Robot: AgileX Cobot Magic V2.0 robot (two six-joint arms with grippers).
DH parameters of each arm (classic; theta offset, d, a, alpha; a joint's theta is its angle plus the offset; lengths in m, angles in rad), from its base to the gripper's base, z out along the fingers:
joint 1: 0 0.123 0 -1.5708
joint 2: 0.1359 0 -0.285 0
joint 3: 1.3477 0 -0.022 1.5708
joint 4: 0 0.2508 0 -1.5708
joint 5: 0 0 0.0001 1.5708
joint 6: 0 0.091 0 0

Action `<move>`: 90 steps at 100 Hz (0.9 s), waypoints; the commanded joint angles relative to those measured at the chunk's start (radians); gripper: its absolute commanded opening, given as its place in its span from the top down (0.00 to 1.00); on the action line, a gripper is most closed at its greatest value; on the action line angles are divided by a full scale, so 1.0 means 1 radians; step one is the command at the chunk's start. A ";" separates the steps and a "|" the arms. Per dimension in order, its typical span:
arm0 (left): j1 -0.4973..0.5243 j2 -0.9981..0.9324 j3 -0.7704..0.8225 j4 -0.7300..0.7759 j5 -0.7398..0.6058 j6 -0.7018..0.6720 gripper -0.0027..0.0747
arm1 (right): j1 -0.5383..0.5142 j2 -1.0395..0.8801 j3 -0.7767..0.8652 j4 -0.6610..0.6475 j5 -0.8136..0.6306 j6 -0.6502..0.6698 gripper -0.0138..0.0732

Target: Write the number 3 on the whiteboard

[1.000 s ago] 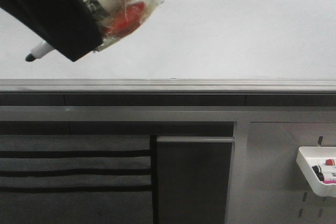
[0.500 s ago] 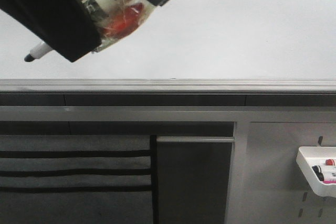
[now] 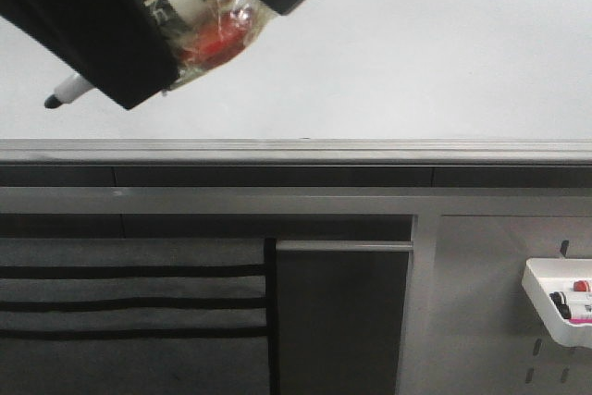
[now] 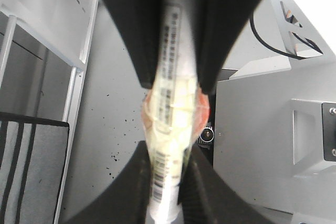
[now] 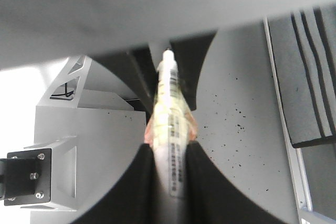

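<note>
Marker [image 3: 199, 20] clamped in both tools, left tool [image 4: 170, 153], right tool [image 5: 170, 156], tip by whiteboard [image 3: 444, 53].

one held marker [image 3: 199, 20], two tray markers [image 3: 575, 300]

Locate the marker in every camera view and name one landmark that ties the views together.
Front view: the marker runs diagonally at upper left, its black tip low at the far left, in front of the whiteboard.
Left wrist view: it runs vertically down the centre, between the left hand fingers.
Right wrist view: centre, clamped by the right hand.
Shared landmark: the red patch under clear tape on the marker's barrel.
</note>
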 commanded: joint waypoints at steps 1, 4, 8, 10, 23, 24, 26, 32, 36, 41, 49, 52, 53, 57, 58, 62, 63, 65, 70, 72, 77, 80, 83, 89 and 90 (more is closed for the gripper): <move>-0.008 -0.030 -0.033 -0.036 -0.037 -0.001 0.99 | 0.000 -0.026 -0.034 0.038 -0.005 -0.010 0.86; -0.008 -0.030 -0.033 -0.036 -0.038 -0.001 0.99 | 0.000 -0.026 -0.034 0.038 -0.005 -0.010 0.86; -0.008 -0.030 -0.033 -0.036 -0.043 -0.001 0.99 | 0.000 -0.026 -0.034 0.038 -0.003 -0.010 0.87; -0.008 -0.030 -0.033 -0.036 -0.044 -0.001 0.99 | 0.000 -0.026 -0.034 0.038 -0.003 -0.010 0.88; -0.008 -0.030 -0.033 -0.036 -0.055 -0.001 0.89 | 0.000 -0.026 -0.034 0.038 0.008 -0.010 0.90; -0.008 -0.030 -0.033 -0.036 -0.055 -0.001 0.88 | 0.000 -0.026 -0.034 0.038 0.008 -0.010 0.90; -0.008 -0.030 -0.033 -0.036 -0.055 -0.001 0.83 | 0.000 -0.026 -0.034 0.038 0.011 -0.010 0.90; -0.008 -0.030 -0.033 -0.036 -0.065 -0.001 0.68 | 0.000 -0.026 -0.034 0.038 0.011 -0.010 0.90; -0.008 -0.030 -0.033 -0.034 -0.072 -0.001 0.59 | 0.000 -0.026 -0.034 0.038 0.011 -0.010 0.90; -0.006 -0.030 -0.033 -0.032 -0.079 -0.001 0.45 | 0.000 -0.026 -0.034 0.038 0.011 -0.010 0.90; 0.008 -0.042 -0.033 -0.032 -0.096 -0.010 0.34 | -0.002 -0.031 -0.034 0.020 0.003 -0.002 0.90; 0.018 -0.045 -0.033 -0.032 -0.106 -0.017 0.33 | -0.004 -0.033 -0.034 0.011 -0.010 0.009 0.90; 0.020 -0.050 -0.033 -0.032 -0.108 -0.019 0.33 | -0.006 -0.037 -0.034 0.003 -0.014 0.018 0.90; 0.035 -0.062 -0.033 -0.032 -0.126 -0.035 0.33 | -0.011 -0.046 -0.034 -0.026 -0.041 0.052 0.90; 0.041 -0.068 -0.033 -0.032 -0.129 -0.037 0.33 | -0.012 -0.050 -0.034 -0.038 -0.048 0.067 0.90; 0.057 -0.084 -0.033 -0.034 -0.141 -0.049 0.33 | -0.017 -0.063 -0.034 -0.065 -0.063 0.109 0.90; 0.064 -0.090 -0.033 -0.034 -0.144 -0.051 0.33 | -0.020 -0.068 -0.034 -0.076 -0.066 0.116 0.90; 0.076 -0.101 -0.033 -0.034 -0.152 -0.057 0.33 | -0.023 -0.076 -0.034 -0.087 -0.067 0.138 0.90; 0.104 -0.131 -0.030 -0.038 -0.165 -0.079 0.33 | -0.039 -0.097 -0.034 -0.102 -0.059 0.173 0.90; 0.117 -0.144 -0.027 -0.041 -0.169 -0.087 0.33 | -0.047 -0.107 -0.033 -0.109 -0.055 0.188 0.90; 0.145 -0.180 -0.016 -0.057 -0.179 -0.105 0.33 | -0.074 -0.132 -0.021 -0.121 -0.052 0.231 0.90; 0.161 -0.202 -0.002 -0.065 -0.188 -0.109 0.33 | -0.094 -0.149 -0.004 -0.121 -0.054 0.254 0.90; 0.175 -0.225 0.013 -0.073 -0.198 -0.109 0.33 | -0.126 -0.175 0.021 -0.121 -0.066 0.283 0.90; 0.206 -0.282 0.061 -0.090 -0.226 -0.114 0.33 | -0.186 -0.221 0.066 -0.121 -0.099 0.333 0.90; 0.209 -0.289 0.067 -0.092 -0.233 -0.114 0.33 | -0.202 -0.227 0.082 -0.121 -0.105 0.347 0.90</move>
